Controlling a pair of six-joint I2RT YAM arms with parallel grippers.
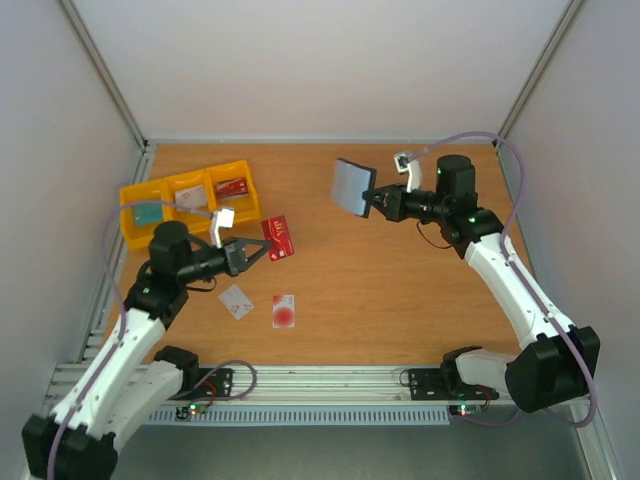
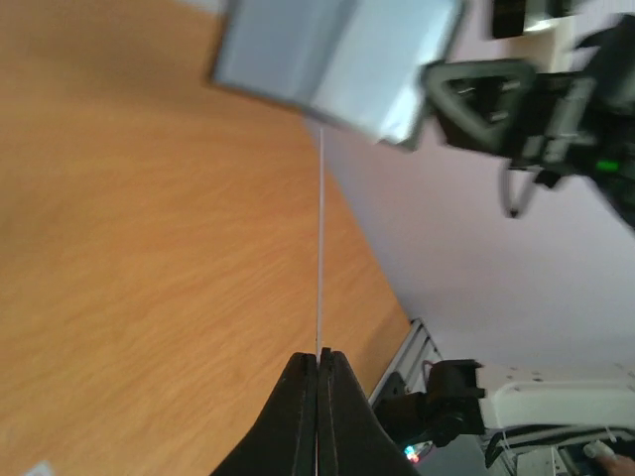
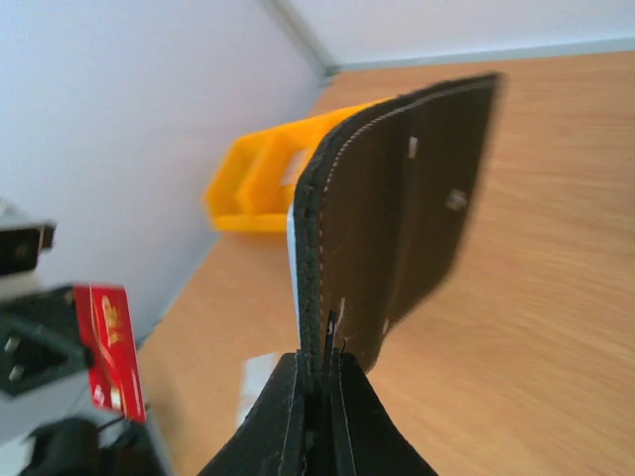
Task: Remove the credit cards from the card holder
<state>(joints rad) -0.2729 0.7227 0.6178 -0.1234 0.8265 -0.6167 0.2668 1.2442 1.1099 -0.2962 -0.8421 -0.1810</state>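
Observation:
My left gripper [image 1: 252, 254] is shut on the dark red card [image 1: 279, 238] and holds it above the table. In the left wrist view the card shows edge-on as a thin line [image 2: 319, 248] between the closed fingertips [image 2: 302, 372]. My right gripper [image 1: 374, 201] is shut on the black card holder [image 1: 352, 186] and holds it up in the air, grey-blue inner face towards the left arm. The holder takes up the middle of the right wrist view [image 3: 397, 218]. The white card with small red marks [image 1: 237, 301] and the white card with a big red circle [image 1: 284, 310] lie flat on the table.
Yellow bins [image 1: 190, 200] with their own cards stand at the back left; they also show in the right wrist view [image 3: 260, 178]. Grey walls close in the table on three sides. An aluminium rail [image 1: 330, 385] runs along the near edge.

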